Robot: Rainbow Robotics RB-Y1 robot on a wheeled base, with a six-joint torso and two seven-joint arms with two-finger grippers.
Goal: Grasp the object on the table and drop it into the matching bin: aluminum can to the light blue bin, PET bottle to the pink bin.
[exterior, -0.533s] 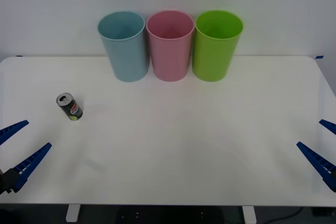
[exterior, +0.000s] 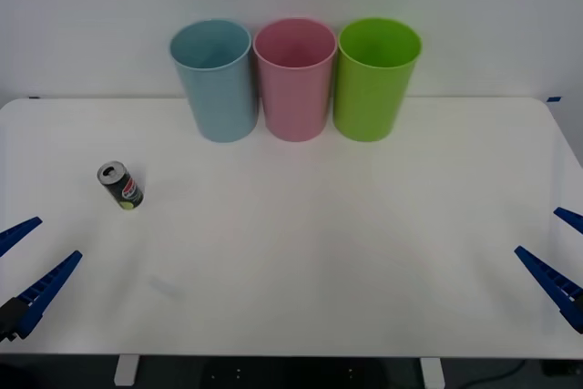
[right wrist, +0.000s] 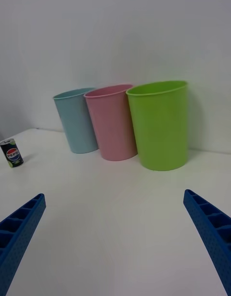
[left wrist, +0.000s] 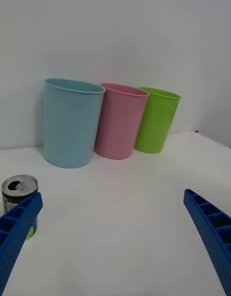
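A small black aluminum can (exterior: 121,186) with a silver top stands upright on the white table (exterior: 301,252) at the left; it also shows in the right wrist view, can (right wrist: 11,153), and in the left wrist view, can (left wrist: 18,190), partly behind one blue finger. The light blue bin (exterior: 215,79) and the pink bin (exterior: 294,77) stand side by side at the back. My left gripper (exterior: 27,261) hovers open near the table's front left, a short way in front of the can. My right gripper (exterior: 557,252) hangs open at the front right, far from the can.
A lime green bin (exterior: 374,77) stands right of the pink one against the white wall. The three bins nearly touch. Wide bare tabletop lies between the bins and the front edge.
My left gripper has drawn back slightly toward the table's front left edge. The can, the bins and the right gripper have stayed put.
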